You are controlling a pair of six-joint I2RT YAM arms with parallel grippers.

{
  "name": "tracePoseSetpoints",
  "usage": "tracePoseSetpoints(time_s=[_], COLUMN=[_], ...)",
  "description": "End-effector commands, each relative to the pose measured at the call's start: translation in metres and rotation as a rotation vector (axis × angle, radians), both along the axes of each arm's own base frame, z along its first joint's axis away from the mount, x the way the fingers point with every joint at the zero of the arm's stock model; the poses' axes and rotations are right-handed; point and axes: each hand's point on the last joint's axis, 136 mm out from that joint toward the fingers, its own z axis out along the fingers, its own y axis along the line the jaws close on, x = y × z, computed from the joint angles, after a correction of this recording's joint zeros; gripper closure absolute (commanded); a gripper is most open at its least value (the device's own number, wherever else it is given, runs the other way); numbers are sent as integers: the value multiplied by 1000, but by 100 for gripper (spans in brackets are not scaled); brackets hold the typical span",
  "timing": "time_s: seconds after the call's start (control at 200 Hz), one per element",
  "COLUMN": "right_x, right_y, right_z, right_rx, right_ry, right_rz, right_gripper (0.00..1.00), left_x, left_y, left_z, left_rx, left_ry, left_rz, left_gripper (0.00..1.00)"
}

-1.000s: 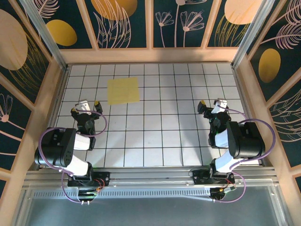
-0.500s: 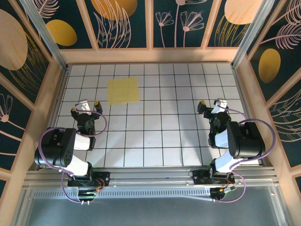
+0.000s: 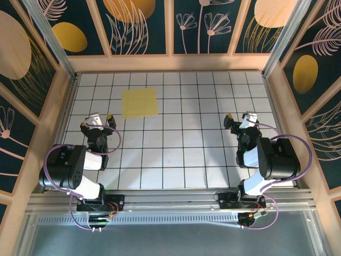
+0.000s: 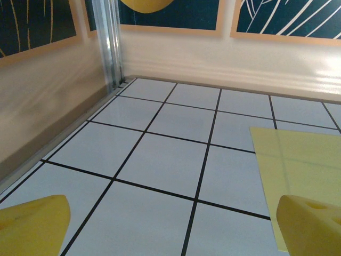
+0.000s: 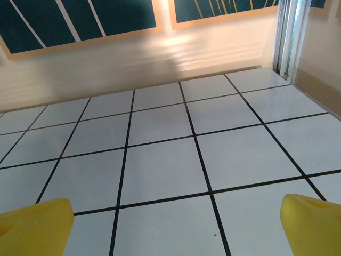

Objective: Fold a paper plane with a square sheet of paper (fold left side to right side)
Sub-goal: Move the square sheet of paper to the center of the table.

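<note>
In front of me a white gridded table (image 3: 176,154) sits mid-frame; dark leaf-patterned walls (image 3: 149,32) run along the top, a metal rail (image 3: 170,201) along the bottom.

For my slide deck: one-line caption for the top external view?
Unfolded square sheet of paper lies beyond the open left pincer; right pincer open too.

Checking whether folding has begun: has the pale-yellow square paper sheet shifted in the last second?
No. The pale-yellow square paper sheet lies on the same tiles of the white gridded table as before.
</note>
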Motion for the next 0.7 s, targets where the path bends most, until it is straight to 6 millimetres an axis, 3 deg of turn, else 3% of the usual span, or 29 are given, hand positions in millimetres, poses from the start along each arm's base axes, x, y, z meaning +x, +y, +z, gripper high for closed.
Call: tracePoseSetpoints(time_s=[0.0, 0.515, 0.696], right_x=[5, 4, -7], right_y=[1, 1, 0], right_z=[9, 10, 30], right_rx=[-10, -11, -15], right_ry=[-30, -32, -74], right_rz=[10, 9, -3], right_gripper=[1, 1, 1], left_x=[5, 4, 7], left_y=[0, 0, -3], left_z=[17, 17, 42], left_rx=[4, 4, 13], left_ry=[-61, -63, -55], left_rz=[-8, -9, -29], left_gripper=[1, 1, 1])
